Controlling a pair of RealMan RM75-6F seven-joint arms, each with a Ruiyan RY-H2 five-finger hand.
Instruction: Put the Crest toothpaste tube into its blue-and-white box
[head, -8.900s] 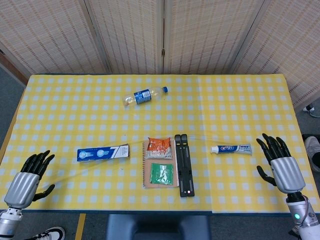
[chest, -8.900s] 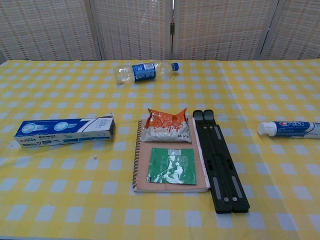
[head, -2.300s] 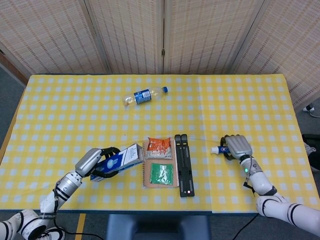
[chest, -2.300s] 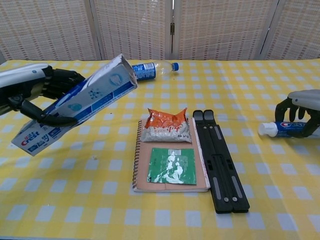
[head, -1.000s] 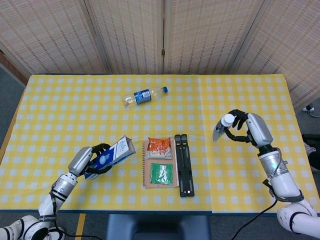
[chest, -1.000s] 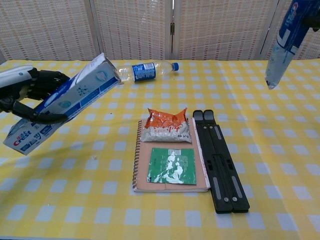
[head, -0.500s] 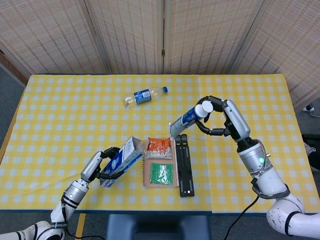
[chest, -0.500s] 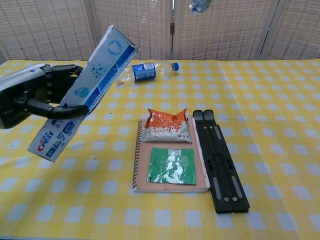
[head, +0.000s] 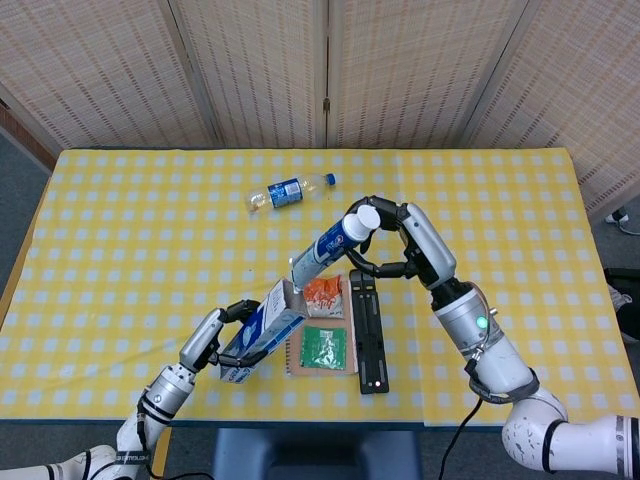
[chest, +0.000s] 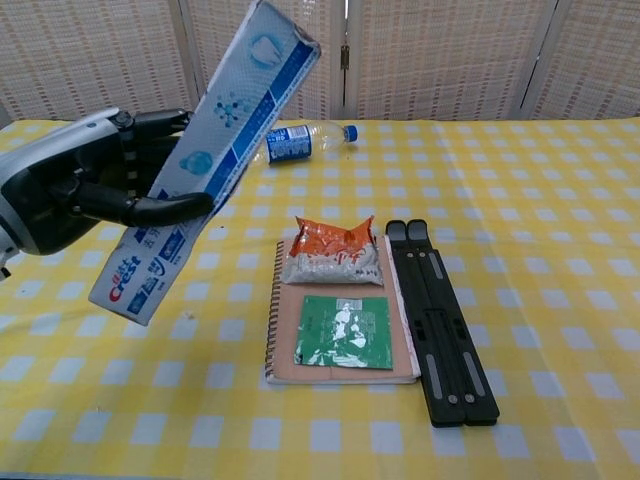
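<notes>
My left hand (chest: 95, 190) grips the blue-and-white Crest box (chest: 210, 145) and holds it raised and tilted, its open end up and to the right. In the head view the box (head: 262, 330) sits in that hand (head: 215, 343) left of the notebook. My right hand (head: 400, 240) holds the toothpaste tube (head: 325, 247) by its white cap end, high above the table. The tube slants down to the left, its flat tail just above the box's open end. The chest view shows neither the tube nor the right hand.
A spiral notebook (chest: 310, 370) lies mid-table with an orange snack bag (chest: 333, 250) and a green packet (chest: 345, 331) on it. A black folding stand (chest: 440, 320) lies to its right. A plastic water bottle (chest: 295, 141) lies further back on the yellow checked cloth (chest: 520, 200).
The right hand carried the tube left and higher, bringing its tail to the box's mouth. The left hand moved the box right and tipped it more upright.
</notes>
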